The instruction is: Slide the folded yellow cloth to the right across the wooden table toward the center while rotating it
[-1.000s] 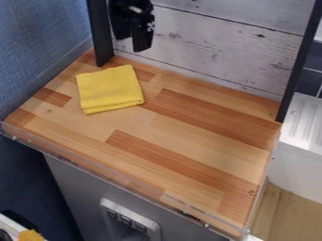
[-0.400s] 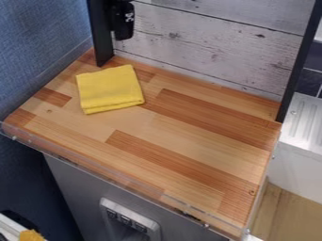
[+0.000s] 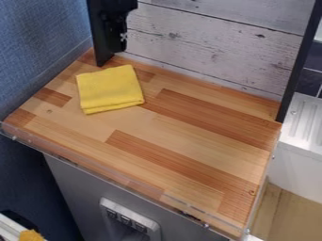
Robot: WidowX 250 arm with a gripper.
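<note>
Beside the left black post, at the upper left of the camera view, the black gripper [image 3: 116, 39] hangs over the back left part of the wooden top. Its dark shape partly merges with the post, and I see no object held by it. Below it, a folded yellow cloth [image 3: 110, 89] lies flat on the back left part of the wooden surface. A visible gap separates the gripper from the cloth.
Black posts [image 3: 298, 61] rise at both back corners of the wooden top [image 3: 189, 136], before a whitewashed plank panel [image 3: 213, 47]. A blue wall [image 3: 37, 42] borders the left; a clear strip runs along the front edge. A white ribbed unit [image 3: 305, 124] is at right.
The gripper has shifted left toward the post, and it hangs lower than it did in the more recent earlier frame. The yellow cloth has stayed in place.
</note>
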